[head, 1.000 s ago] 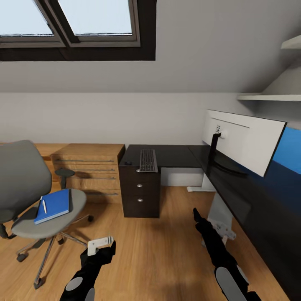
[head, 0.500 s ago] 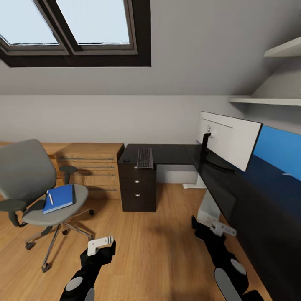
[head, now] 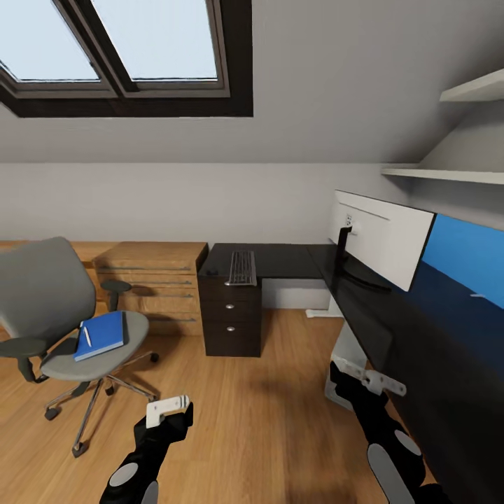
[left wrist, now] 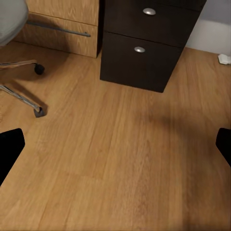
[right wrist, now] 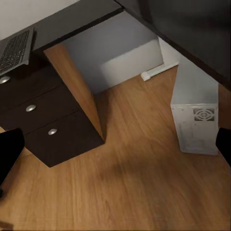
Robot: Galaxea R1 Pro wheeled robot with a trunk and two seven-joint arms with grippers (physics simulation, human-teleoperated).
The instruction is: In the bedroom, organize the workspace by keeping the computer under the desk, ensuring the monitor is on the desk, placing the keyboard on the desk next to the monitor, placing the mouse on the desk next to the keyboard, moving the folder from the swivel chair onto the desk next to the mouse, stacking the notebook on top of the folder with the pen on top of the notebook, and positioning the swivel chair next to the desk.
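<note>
The head view looks across the bedroom (head: 315, 91) with its grey sloped ceiling, a skylight (head: 126, 42) overhead and a wood plank floor (head: 266, 420). The desk (head: 294, 260) runs along the far wall and down the robot's right side, its black drawer unit (head: 231, 318) showing 3 round silver knobs. The keyboard (head: 241, 267) lies on the desk top above the drawer unit, well apart from the monitor (head: 381, 238), which stands upright on the right-hand wing with its pale back toward the camera. The computer (right wrist: 195, 127) stands on the floor beneath the desk's right wing, beside a white leg. The swivel chair (head: 66, 318) sits away from the desk at the left, in front of a light wooden dresser (head: 150, 280). On its seat lies the folder (head: 101, 334), with the pen (head: 87, 336) resting on its near-left part; the notebook cannot be made out. The left gripper (head: 168, 408) hangs low over bare floor, fingers spread wide with nothing between them. The right gripper (head: 374, 381) hangs near the desk edge, likewise spread wide and empty.
</note>
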